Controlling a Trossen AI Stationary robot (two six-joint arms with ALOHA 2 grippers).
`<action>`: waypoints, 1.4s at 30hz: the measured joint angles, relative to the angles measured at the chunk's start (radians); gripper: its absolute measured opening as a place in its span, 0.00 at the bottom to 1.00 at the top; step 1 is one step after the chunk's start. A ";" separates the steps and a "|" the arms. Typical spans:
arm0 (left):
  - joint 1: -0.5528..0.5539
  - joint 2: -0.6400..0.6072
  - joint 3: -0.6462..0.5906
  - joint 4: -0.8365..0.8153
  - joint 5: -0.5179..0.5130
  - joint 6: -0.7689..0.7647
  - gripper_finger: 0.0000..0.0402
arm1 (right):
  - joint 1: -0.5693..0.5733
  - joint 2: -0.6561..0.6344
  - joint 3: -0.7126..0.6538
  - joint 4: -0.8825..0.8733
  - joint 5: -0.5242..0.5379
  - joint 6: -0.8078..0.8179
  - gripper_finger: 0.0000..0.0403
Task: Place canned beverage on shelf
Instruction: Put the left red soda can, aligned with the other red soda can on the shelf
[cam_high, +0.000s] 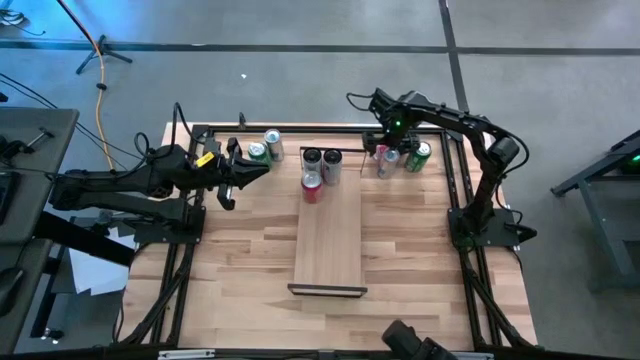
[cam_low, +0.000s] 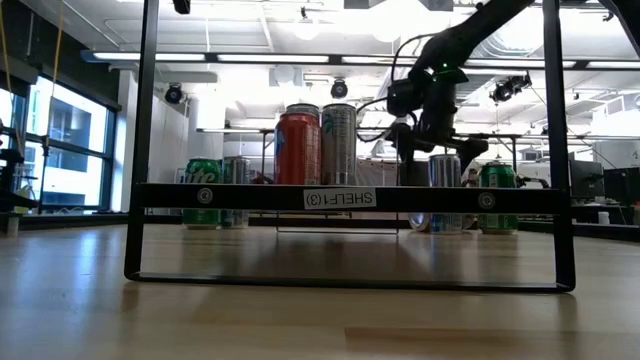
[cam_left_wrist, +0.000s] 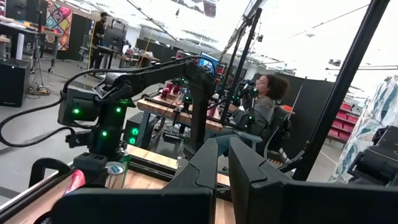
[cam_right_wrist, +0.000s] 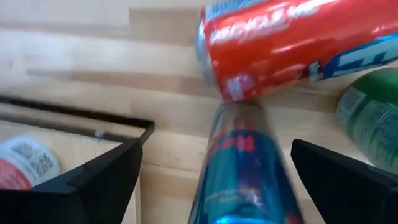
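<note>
The shelf (cam_high: 328, 240), a pale board with dark end frames, lies along the table's middle. On its far end stand a red can (cam_high: 312, 187) and two silver cans (cam_high: 322, 160). Right of it, on the tabletop, a slim blue-and-silver can (cam_right_wrist: 245, 174) stands upright. A red can (cam_right_wrist: 292, 34) seems to lie on its side behind it, and a green can (cam_right_wrist: 373, 124) is beside it. My right gripper (cam_right_wrist: 216, 152) hovers open above the blue can, pointing down, a finger on either side. My left gripper (cam_high: 232, 172) is shut on nothing, raised at the far left.
A green can and a silver can stand on the tabletop at the far left, close to my left gripper. The shelf's near end (cam_high: 328, 285) is bare board. Its dark end frame (cam_low: 350, 197) rises across the low view. A person (cam_left_wrist: 264, 106) sits beyond the table.
</note>
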 joint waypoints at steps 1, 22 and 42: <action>0.000 0.000 0.000 0.000 0.000 0.000 0.01 | -0.006 0.000 0.000 0.007 0.010 0.016 0.99; 0.003 -0.003 0.000 -0.108 0.000 -0.001 0.01 | -0.046 -0.009 -0.097 0.099 0.147 0.525 0.99; 0.087 -0.005 0.000 -0.125 0.092 -0.079 0.01 | -0.047 -0.007 -0.096 0.226 0.141 0.584 0.99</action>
